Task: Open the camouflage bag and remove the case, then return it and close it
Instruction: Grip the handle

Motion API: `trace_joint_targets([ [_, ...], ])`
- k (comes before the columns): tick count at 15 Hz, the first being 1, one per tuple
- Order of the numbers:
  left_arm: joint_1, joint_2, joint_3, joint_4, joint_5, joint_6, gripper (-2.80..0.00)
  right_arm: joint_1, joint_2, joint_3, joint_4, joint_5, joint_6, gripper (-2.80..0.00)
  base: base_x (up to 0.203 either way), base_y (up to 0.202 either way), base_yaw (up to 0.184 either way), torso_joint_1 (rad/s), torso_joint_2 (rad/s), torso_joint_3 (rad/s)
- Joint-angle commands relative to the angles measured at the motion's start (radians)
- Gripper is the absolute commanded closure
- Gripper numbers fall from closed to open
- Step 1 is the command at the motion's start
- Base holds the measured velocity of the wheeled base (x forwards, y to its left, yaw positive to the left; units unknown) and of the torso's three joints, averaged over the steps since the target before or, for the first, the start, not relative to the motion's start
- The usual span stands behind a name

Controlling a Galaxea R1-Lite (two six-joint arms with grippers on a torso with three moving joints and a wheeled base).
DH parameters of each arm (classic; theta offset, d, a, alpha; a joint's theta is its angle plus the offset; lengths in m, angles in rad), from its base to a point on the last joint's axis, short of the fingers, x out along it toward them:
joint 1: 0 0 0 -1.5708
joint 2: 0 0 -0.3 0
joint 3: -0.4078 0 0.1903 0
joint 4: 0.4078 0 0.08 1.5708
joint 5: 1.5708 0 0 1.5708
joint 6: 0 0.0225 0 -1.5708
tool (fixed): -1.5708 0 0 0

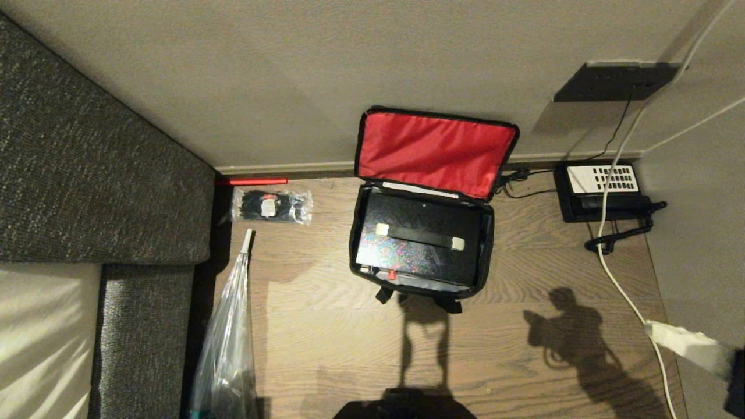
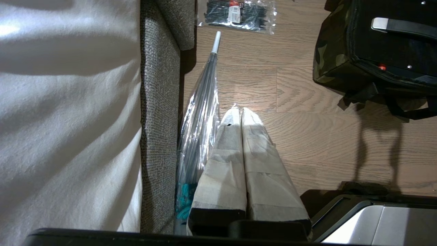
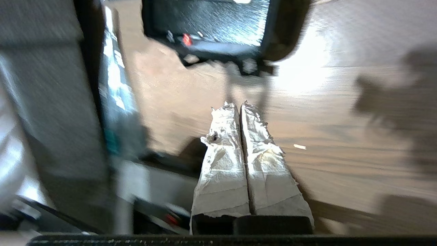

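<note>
Nearest the robot, both arms sit low and clear of the work: the left pincer (image 2: pixel 240 112) hangs over bare floor (image 1: pixel 326 326) beside a clear plastic-wrapped umbrella (image 2: pixel 199 112), its taped fingers pressed together on nothing, and the right pincer (image 3: pixel 239 107) is likewise pressed together and empty, hovering over the floor well short of the bag. Further out, the camouflage bag (image 1: pixel 356 230) stands on the floor with its lid thrown wide, red lining (image 1: pixel 433 151) leaning against the wall. Inside it lies the case (image 1: pixel 419 250), flat, handle up, red latch on the near edge. So the opening is done; whether the case has been out yet, the pictures don't say (it sits squarely in). The lid certainly remains to be closed and zipped.
</note>
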Motion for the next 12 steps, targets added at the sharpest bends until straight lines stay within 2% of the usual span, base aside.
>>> trace_joint_targets([
  [1,0.002,0.0,0.003,-0.001,0.0,0.0,0.0,-0.044,-0.401,0.02,0.289,-0.008,-0.11,0.0,0.0,0.0,0.0,0.0,0.0,0.0],
  [3,0.0,0.0,0.003,-0.001,0.0,0.0,0.0,-0.099,-0.554,0.089,0.4,-0.027,-0.244,0.0,0.0,0.0,0.0,0.0,0.0,0.0],
  [4,0.0,0.0,0.003,-0.001,0.0,0.0,0.0,-0.132,-0.583,0.152,0.398,-0.038,-0.303,0.0,0.0,0.0,0.0,0.0,0.0,0.0],
  [6,0.0,0.0,0.003,-0.001,0.0,0.0,0.0,-0.169,-0.644,0.22,0.309,-0.062,-0.375,0.0,0.0,0.0,0.0,0.0,0.0,0.0],
  [7,0.0,-0.001,0.003,-0.001,0.0,-0.001,0.0,-0.169,-0.677,0.224,0.301,-0.081,-0.382,0.0,0.0,0.0,0.0,0.0,0.0,0.0],
  [9,0.0,0.0,0.003,-0.001,0.0,-0.001,0.0,-0.164,-0.735,0.244,0.292,-0.249,-0.443,0.0,0.0,0.0,0.0,0.0,0.0,0.0],
  [10,0.0,0.0,0.003,-0.001,0.0,-0.001,0.0,-0.161,-0.757,0.256,0.284,-0.267,-0.439,0.0,0.0,0.0,0.0,0.0,0.0,0.0],
  [12,0.0,-0.002,0.003,-0.001,0.0,0.0,0.0,-0.159,-0.769,0.261,0.305,-0.243,-0.377,0.0,0.0,0.0,0.0,0.0,0.0,0.0],
])
